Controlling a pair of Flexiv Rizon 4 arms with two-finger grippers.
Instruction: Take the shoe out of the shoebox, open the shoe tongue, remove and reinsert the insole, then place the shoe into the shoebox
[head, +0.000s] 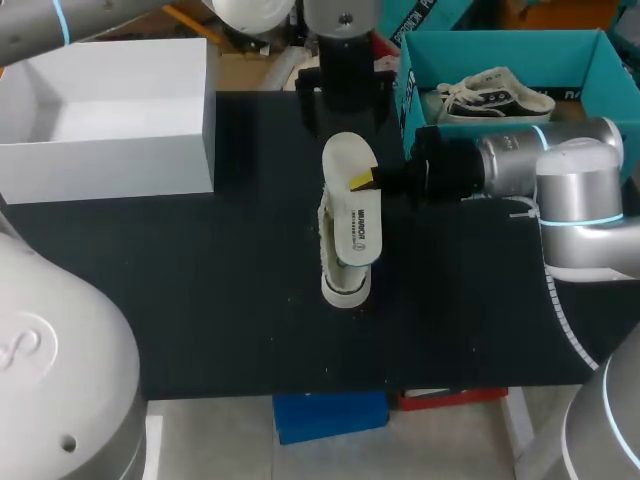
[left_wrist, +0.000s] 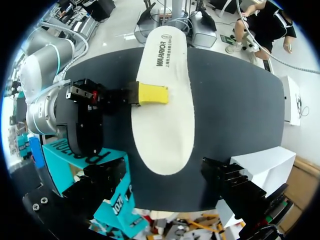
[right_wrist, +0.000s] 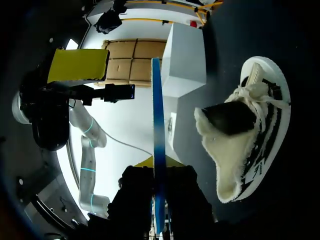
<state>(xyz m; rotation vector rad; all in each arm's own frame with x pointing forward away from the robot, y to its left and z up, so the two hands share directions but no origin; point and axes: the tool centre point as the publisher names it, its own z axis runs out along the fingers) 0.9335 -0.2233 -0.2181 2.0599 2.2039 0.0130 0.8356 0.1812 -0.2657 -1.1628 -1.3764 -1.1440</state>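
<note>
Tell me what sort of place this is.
Probably a robot lab or test bench for shoe handling: a black table, a robot's right pincer holding an insole over a sneaker, and a teal shoebox with another shoe in it.

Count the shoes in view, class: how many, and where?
2. One shoe lies in the teal shoebox; the other shoe is on the table, beneath the insole held by the right gripper. Part of the white box's inside is hidden.

Robotics lab bench: black table (head: 200, 300), grey left arm (head: 50, 350) and right arm (head: 560, 170), white box (head: 110, 165), teal shoebox (head: 520, 50).
</note>
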